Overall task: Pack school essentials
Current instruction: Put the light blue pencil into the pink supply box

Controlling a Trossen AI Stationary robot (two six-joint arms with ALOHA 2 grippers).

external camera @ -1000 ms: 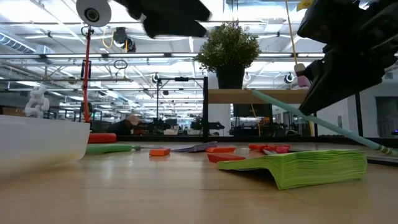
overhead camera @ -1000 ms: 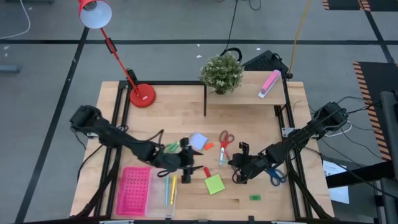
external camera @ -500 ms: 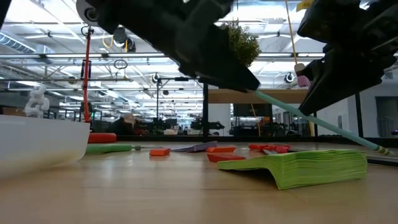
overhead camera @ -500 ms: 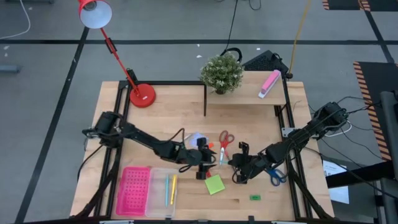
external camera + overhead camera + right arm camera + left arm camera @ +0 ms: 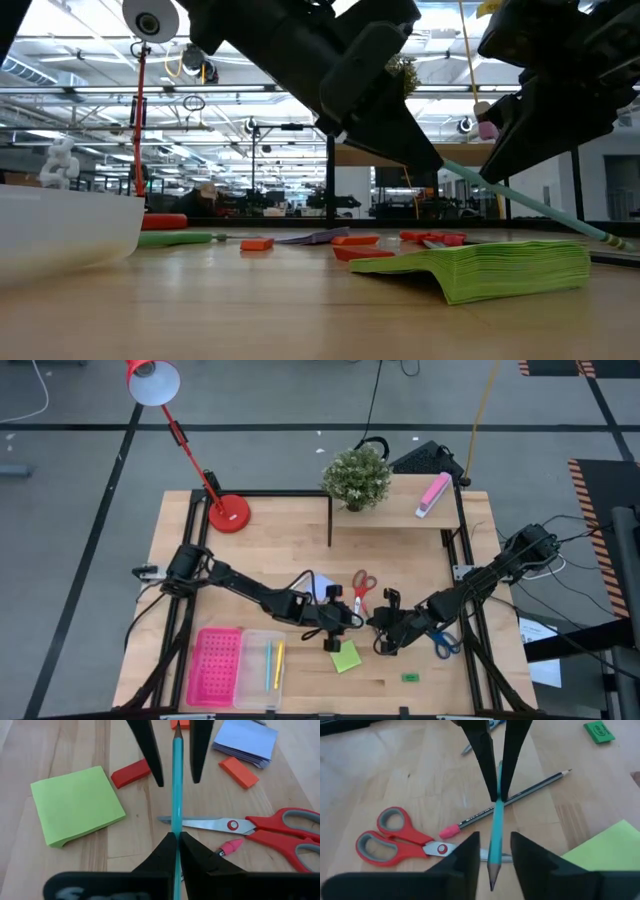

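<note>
The teal pencil (image 5: 175,780) is a long thin stick with a dark sharpened tip, held off the table by the right gripper (image 5: 175,840), whose fingers are pinched tight on it. The left gripper (image 5: 492,852) faces it from the other side, its fingers spread narrowly either side of the pencil's tip, not touching as far as I can see. Underneath lie one pair of red scissors (image 5: 400,835) and one dark pencil with a pink eraser (image 5: 520,795). Nearby are one green note pad (image 5: 75,805), one pale-blue pad (image 5: 246,742), three small blocks, a red block (image 5: 131,773) and two orange blocks (image 5: 238,771), plus one green eraser (image 5: 599,731).
</note>
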